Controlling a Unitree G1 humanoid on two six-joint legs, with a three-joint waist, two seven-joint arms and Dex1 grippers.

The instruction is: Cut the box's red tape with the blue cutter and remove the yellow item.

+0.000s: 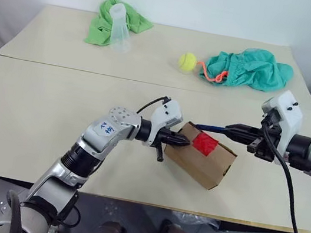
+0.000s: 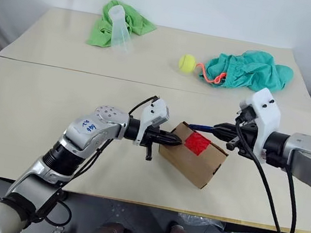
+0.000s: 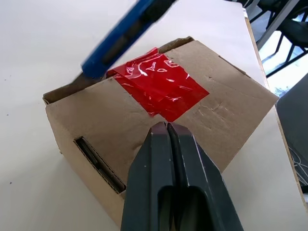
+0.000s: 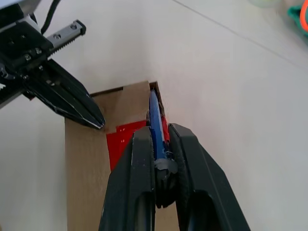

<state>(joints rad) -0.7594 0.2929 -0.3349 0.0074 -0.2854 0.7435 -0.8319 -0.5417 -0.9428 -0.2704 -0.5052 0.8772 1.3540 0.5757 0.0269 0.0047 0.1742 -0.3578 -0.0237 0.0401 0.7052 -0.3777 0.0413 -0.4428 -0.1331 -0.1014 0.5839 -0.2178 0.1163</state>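
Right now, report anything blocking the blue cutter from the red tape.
Nothing visible: the blue cutter, held in the right gripper, has its tip at the red tape's edge; the shut left gripper presses the box beside it.

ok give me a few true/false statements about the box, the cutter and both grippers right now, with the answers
1. The right gripper is shut on the blue cutter. True.
2. The left gripper stands wide open above the box. False: its fingers are shut, with their tips pressed on the box top right by the red tape.
3. The cutter's tip is at the edge of the red tape, near the seam at the box's far edge. True.
4. The tennis ball lies on top of the box. False: it sits on the far part of the table, beside the teal cloth.
5. The box flaps are folded wide open. False: the top is shut with the tape across it.
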